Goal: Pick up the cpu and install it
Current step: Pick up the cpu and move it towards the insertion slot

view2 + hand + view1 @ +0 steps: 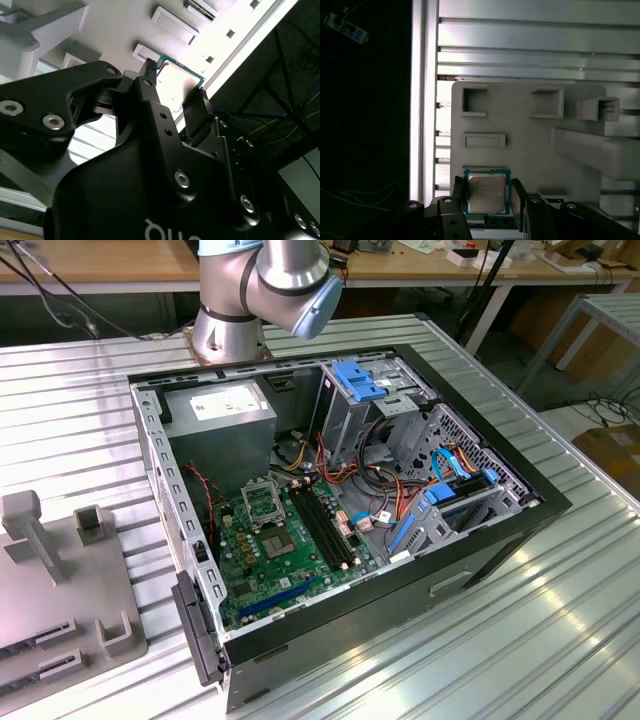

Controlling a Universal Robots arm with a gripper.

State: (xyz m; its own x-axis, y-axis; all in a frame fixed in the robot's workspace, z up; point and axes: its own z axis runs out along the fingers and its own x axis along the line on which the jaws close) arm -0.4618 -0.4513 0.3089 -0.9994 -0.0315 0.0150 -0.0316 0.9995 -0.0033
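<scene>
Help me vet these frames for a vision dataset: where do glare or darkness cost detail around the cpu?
In the first wrist view the cpu is evenly lit, with a near-black area beside the ribbed table; in the second wrist view its face washes pale against a blown-out background and the gripper is a dark silhouette; in the exterior view glare streaks the table.

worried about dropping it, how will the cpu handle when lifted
The cpu looks thin, flat and rigid, so it is probably stiff and light. Its smooth metal top may be slippery. Being square and flat, it should not roll.
</scene>
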